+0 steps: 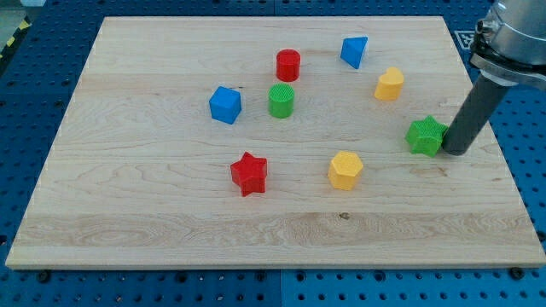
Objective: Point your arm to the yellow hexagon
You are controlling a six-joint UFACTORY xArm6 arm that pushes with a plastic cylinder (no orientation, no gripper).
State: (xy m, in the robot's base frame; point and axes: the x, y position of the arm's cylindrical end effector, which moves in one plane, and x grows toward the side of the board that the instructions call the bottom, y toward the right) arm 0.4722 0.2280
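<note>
The arm ends in a straight dark rod whose lower end, my tip [455,153], rests on the pale wooden board [171,230] near the view's right edge. There are no fingers on this tool, so nothing can be opened, closed or gripped; contact is made by the rod alone. The tip stands just beside, and apparently touching, the right side of the green star-shaped plastic block [426,135].

The task's target, the yellow hexagonal plastic block [345,170], lies to the view's left of the tip and slightly lower, well apart from it, with bare board between. A second yellow block of rounded, less certain shape [390,84] sits nearer the view's top and should not be mistaken for the target.

Other blocks occupy the middle of the board: a red star [249,173], a blue cube [225,104], a green cylinder [281,100], a red cylinder [288,64] and a blue triangular block [354,51].

Judgement: pointing is not yet achieved. A path passing below the green star would likely avoid displacing it.
</note>
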